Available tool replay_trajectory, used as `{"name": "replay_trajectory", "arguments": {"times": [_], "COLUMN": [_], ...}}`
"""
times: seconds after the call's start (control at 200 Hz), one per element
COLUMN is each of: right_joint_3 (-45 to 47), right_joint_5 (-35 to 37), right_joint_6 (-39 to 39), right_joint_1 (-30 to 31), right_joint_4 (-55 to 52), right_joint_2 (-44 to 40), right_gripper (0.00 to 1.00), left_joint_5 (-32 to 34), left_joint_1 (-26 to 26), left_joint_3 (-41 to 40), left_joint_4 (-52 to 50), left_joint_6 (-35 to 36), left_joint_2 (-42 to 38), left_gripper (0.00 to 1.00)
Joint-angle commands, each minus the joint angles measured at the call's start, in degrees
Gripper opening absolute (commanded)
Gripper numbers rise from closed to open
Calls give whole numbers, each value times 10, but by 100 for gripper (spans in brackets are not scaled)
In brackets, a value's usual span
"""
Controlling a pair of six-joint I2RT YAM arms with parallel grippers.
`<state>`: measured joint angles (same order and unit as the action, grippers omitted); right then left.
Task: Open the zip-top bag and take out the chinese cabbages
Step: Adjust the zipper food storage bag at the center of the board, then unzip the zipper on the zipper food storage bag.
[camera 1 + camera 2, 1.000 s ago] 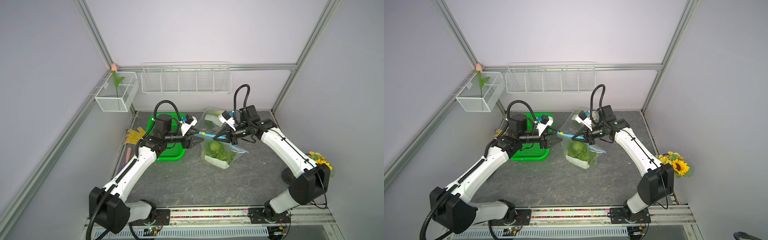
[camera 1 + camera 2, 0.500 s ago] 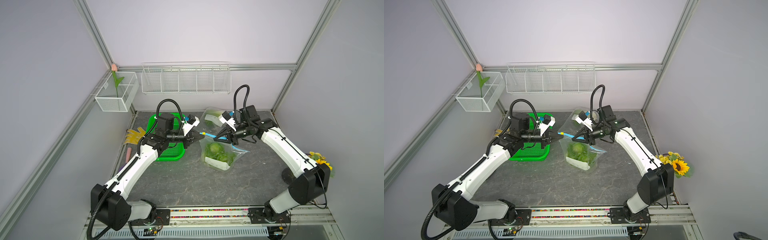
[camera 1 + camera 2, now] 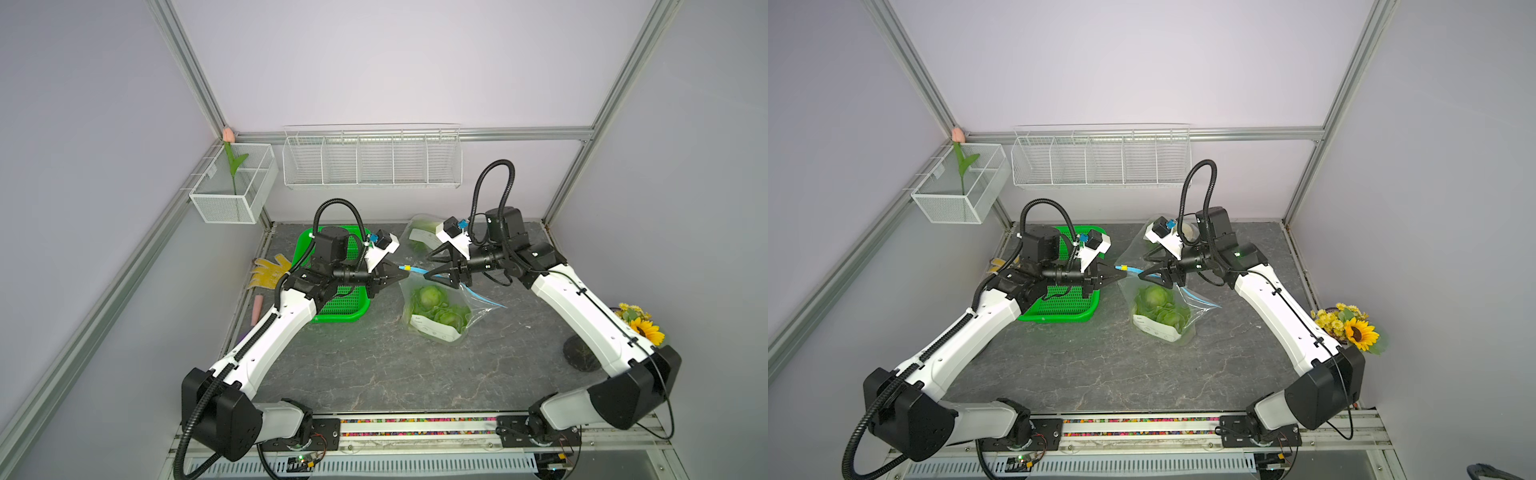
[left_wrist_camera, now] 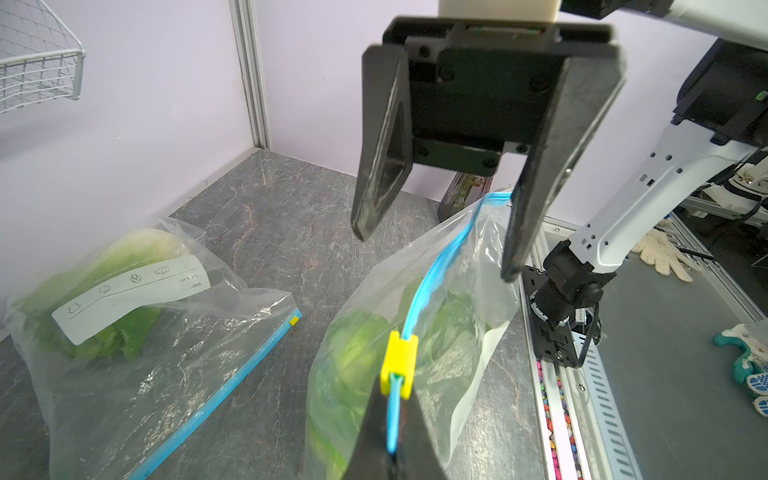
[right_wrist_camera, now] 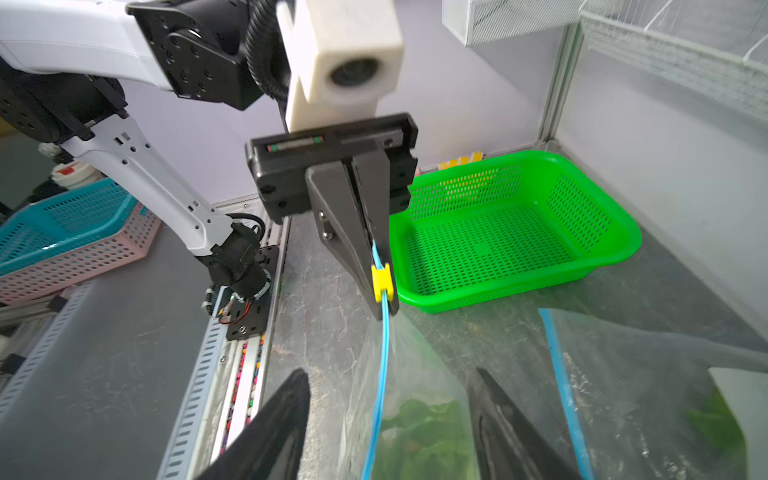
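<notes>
Zip-top bag (image 3: pixel 432 309) is clamped at its zipper by left fingers (image 3: pixel 388 276); right fingers (image 3: pixel 443 277) face them level, apart.

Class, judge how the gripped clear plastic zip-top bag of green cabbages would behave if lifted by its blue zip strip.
Probably floppy: the clear plastic zip-top bag sags and creases below the left end effector. Likely bottom-heavy: the green cabbages sit low.

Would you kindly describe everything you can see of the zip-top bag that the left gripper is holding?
It is a clear, crinkly plastic zip-top bag with a blue zip strip, a yellow slider and a white label. Green cabbages lie inside. Its bottom rests on the table, its top raised; the left gripper pinches the strip beside the slider, the open right gripper straddling it.
</notes>
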<state>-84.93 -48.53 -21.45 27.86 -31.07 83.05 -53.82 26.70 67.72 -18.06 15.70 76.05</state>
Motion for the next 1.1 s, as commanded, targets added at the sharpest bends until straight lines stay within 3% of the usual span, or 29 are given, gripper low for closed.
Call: {"name": "replay_trajectory", "arguments": {"times": [0.0,0.235,0.45,0.565,1.095], "right_joint_3": [-10,-69,-98,-105,-105], "right_joint_5": [44,51,43,40,37], "right_joint_6": [-19,-65,-69,-77,-89], "right_joint_1": [18,47,57,59,61], "right_joint_4": [34,-26,-39,-56,-73], "right_joint_2": [-1,43,70,80,86], "right_gripper": [62,57,41,34,16], "left_joint_5": [-2,-10,-1,0,7], "left_joint_1": [1,1,1,1,2], "left_joint_3": [10,3,-1,-2,1], "left_joint_4": [6,37,27,26,12], "left_joint_6": [7,-14,-2,0,7], "left_joint_2": [-5,-2,-7,-8,-3], "left_gripper": [0,0,0,0,0]}}
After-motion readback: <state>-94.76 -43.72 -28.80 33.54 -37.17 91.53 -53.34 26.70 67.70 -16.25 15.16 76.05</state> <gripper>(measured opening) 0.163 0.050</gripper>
